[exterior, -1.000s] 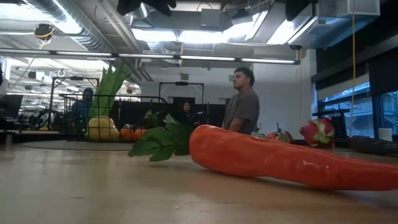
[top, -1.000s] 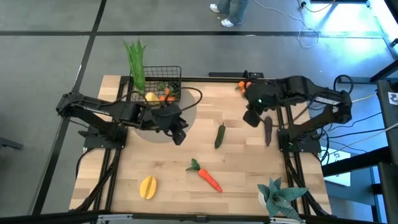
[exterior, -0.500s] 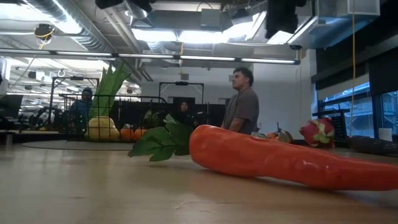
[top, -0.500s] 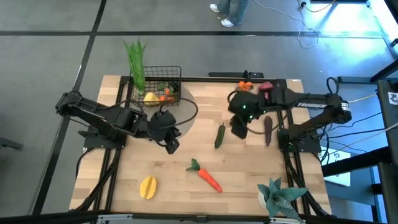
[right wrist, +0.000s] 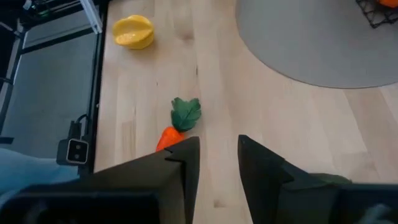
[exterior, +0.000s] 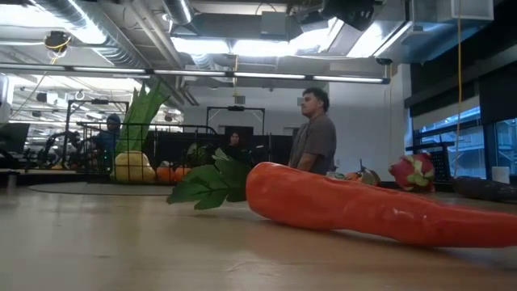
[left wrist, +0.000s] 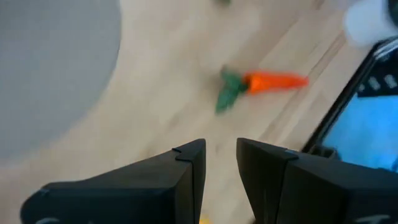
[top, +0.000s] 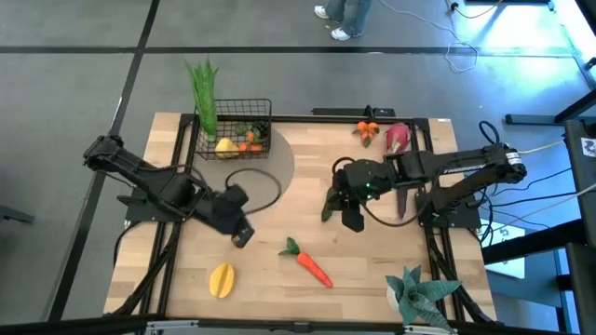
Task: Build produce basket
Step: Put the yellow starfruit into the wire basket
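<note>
While both arms hang over the middle of the worktop [top: 372,279], basket [top: 235,128] standing at far left corner, already holding leek [top: 203,93], a yellow fruit and orange pieces. Carrot [top: 309,262] taken as landmark throughout. Left gripper [top: 240,233] just left of carrot's leafy end, jaws a narrow gap apart, empty. Right gripper [top: 352,214] beyond carrot toward the right, jaws likewise slightly apart, holding nothing, hovering right beside cucumber [top: 329,205]. Yellow fruit [top: 222,279] loose, well to carrot's left near front edge. Eggplant [top: 401,197], dragon fruit [top: 396,138] and tangerines [top: 367,129] far beyond carrot on the right side. Spiky plant [top: 416,290] right of carrot at front edge, not produce.

Risks, as judgement: narrow jaw gap may ride over the rounded cucumber and roll it away instead of seating; both arms converging near carrot may collide; descent off-centre may push smooth pieces across the wood.
</note>
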